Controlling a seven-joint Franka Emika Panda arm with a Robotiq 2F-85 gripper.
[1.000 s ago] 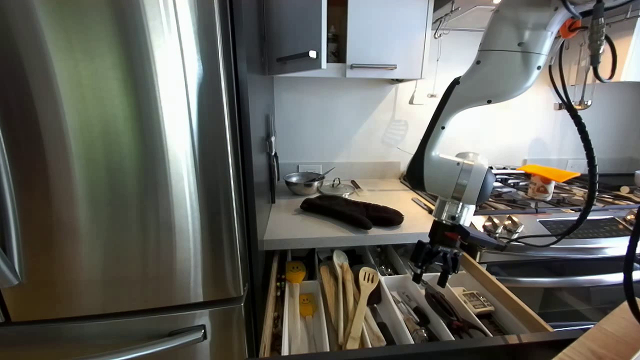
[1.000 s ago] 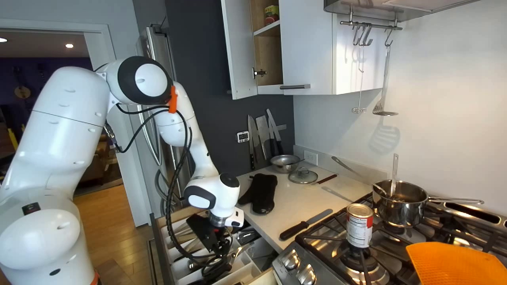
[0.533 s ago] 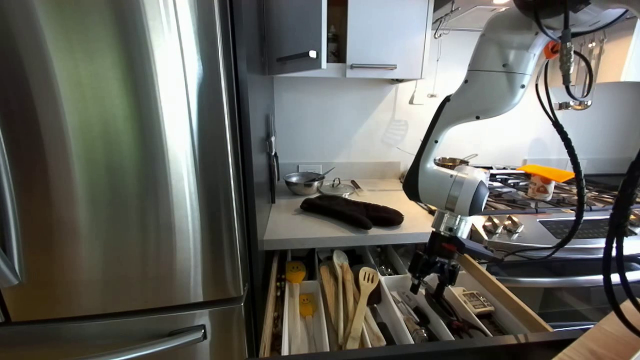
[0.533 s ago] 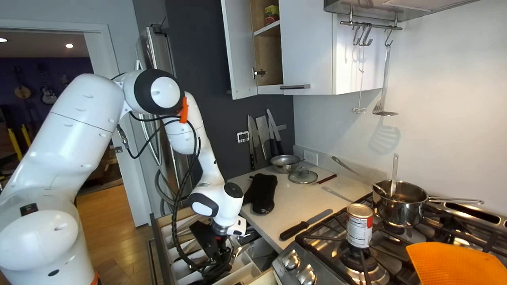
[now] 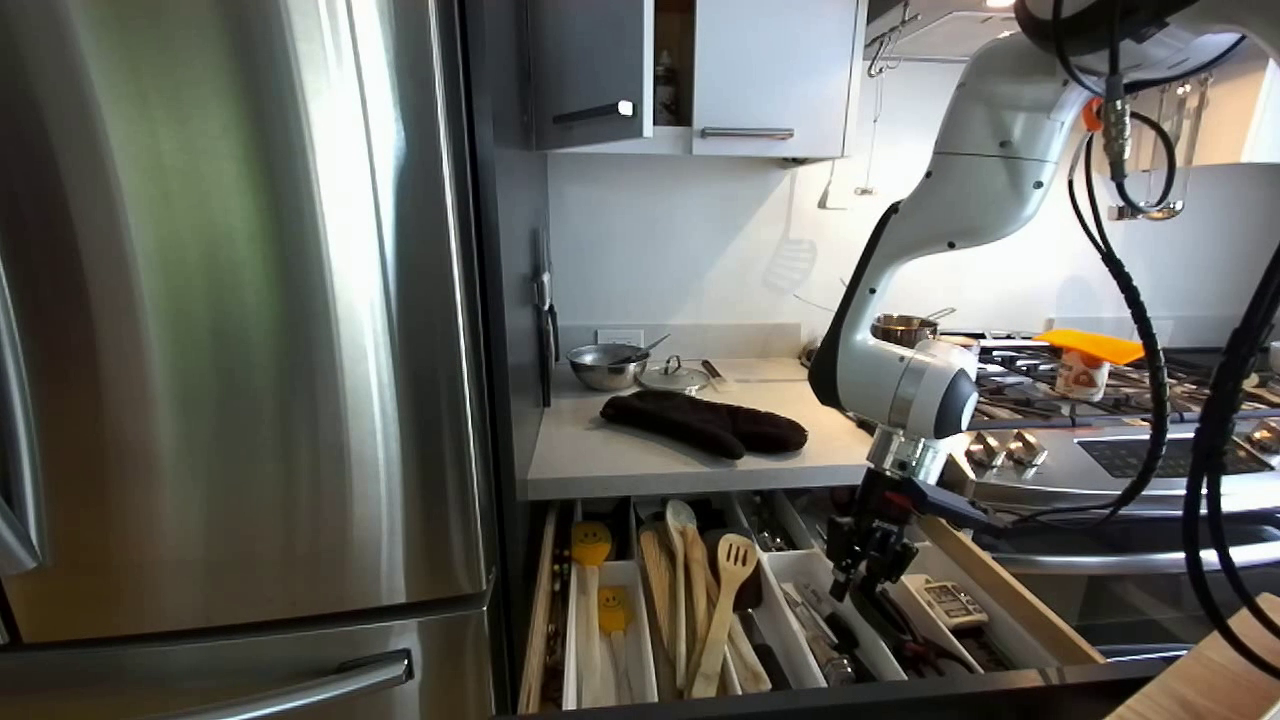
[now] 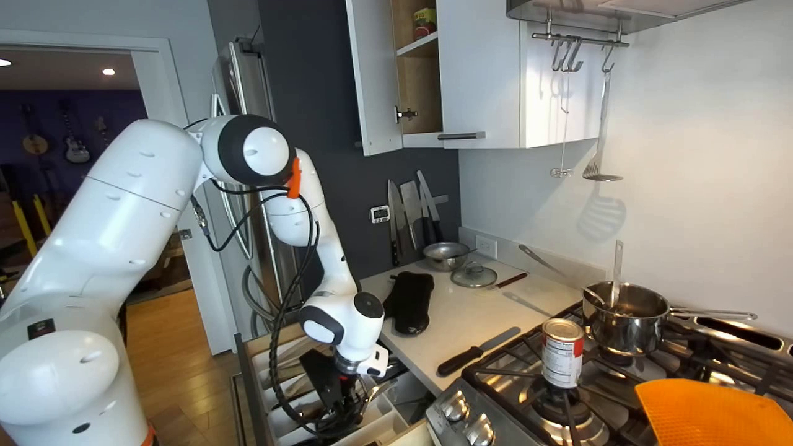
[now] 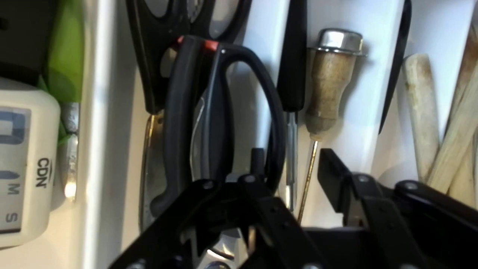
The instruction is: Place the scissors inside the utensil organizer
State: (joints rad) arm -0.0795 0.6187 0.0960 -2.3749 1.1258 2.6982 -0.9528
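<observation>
Where the wrist view begins at left, a CDN timer [image 7: 28,168] sits beside a white wall of the utensil organizer [image 7: 99,112]. Past that wall, in one long compartment, lie the black-handled scissors [image 7: 218,142], partly over a second black-looped tool [image 7: 170,28], and the grasping looks under way to me. Next the claw [image 7: 293,164] hangs low and half closed, one finger across a scissors loop; whether it touches I cannot tell. Closing on the scissors and lifting them clear is likely what is left. Farther right rest a wooden-handled spike [image 7: 330,74] and wooden utensils [image 7: 424,112].
</observation>
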